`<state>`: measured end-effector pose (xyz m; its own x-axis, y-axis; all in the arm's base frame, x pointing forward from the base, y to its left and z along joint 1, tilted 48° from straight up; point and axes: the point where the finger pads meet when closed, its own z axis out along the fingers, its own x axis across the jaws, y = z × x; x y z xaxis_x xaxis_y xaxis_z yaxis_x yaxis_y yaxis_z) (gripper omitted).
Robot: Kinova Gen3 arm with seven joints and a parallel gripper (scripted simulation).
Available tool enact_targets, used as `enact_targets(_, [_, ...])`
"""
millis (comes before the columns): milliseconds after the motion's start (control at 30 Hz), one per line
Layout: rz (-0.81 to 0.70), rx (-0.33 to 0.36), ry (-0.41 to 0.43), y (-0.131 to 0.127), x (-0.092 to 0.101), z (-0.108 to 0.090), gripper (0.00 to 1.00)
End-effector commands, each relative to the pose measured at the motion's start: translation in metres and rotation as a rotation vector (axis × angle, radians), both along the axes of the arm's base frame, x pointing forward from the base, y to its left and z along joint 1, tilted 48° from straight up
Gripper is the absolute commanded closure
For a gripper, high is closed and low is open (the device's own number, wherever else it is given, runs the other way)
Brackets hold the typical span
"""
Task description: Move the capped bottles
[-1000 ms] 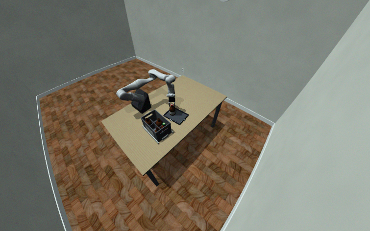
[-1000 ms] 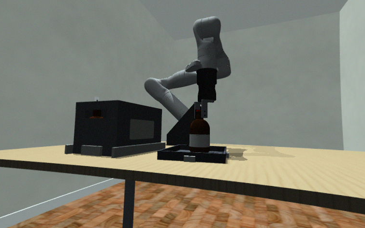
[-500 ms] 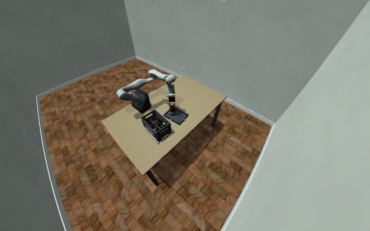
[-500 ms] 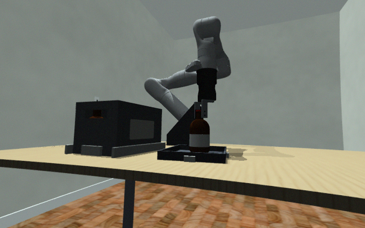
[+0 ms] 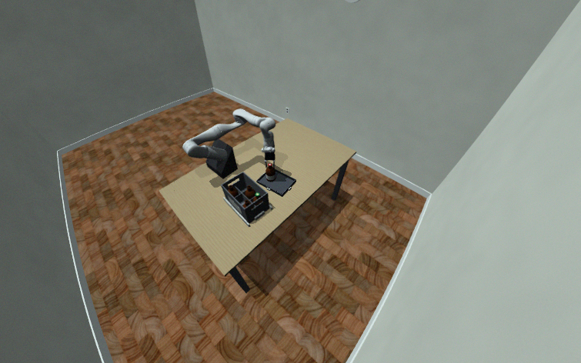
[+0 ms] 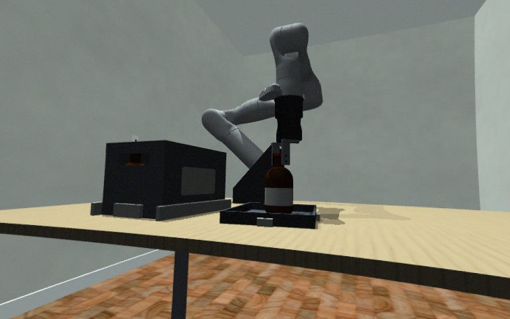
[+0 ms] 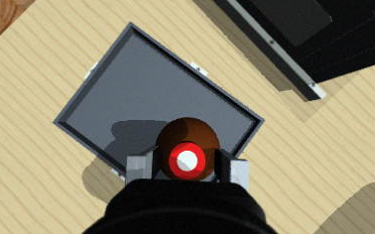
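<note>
A brown bottle (image 5: 270, 173) (image 6: 279, 179) (image 7: 193, 130) with a white label and a red cap with a white centre stands upright on the dark tray (image 5: 282, 183) (image 6: 240, 218) (image 7: 124, 74), near one end. My gripper (image 5: 269, 164) (image 6: 279, 160) (image 7: 187, 159) is open, with its fingers on either side of the bottle's cap and neck and a gap at each side in the wrist view. The dark crate (image 5: 255, 213) (image 6: 134, 186) (image 7: 349, 47) holds several brown bottles. One shows a green cap (image 5: 256, 194). The other tops in the crate are too small to tell.
Low grey rails (image 6: 193, 209) (image 7: 272, 42) run along the crate's base. The crate stands beside the tray with a narrow gap between them. Small light clips (image 6: 264, 222) (image 7: 198, 68) sit at the tray's outer sides. The arm's dark base (image 5: 221, 160) stands behind the crate and tray.
</note>
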<state>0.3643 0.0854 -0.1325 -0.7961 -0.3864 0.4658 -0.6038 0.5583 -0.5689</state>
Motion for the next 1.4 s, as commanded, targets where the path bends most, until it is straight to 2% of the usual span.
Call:
enact_targets(0, [0.001,0.001,-0.001,0.001,0.000,0.000,0.00])
enact_targets(900, [0.001,0.001,-0.001,0.001,0.000,0.000,0.00])
enact_targets(1367, [0.006,-0.008,-0.001,0.036,0.002,0.032,0.00])
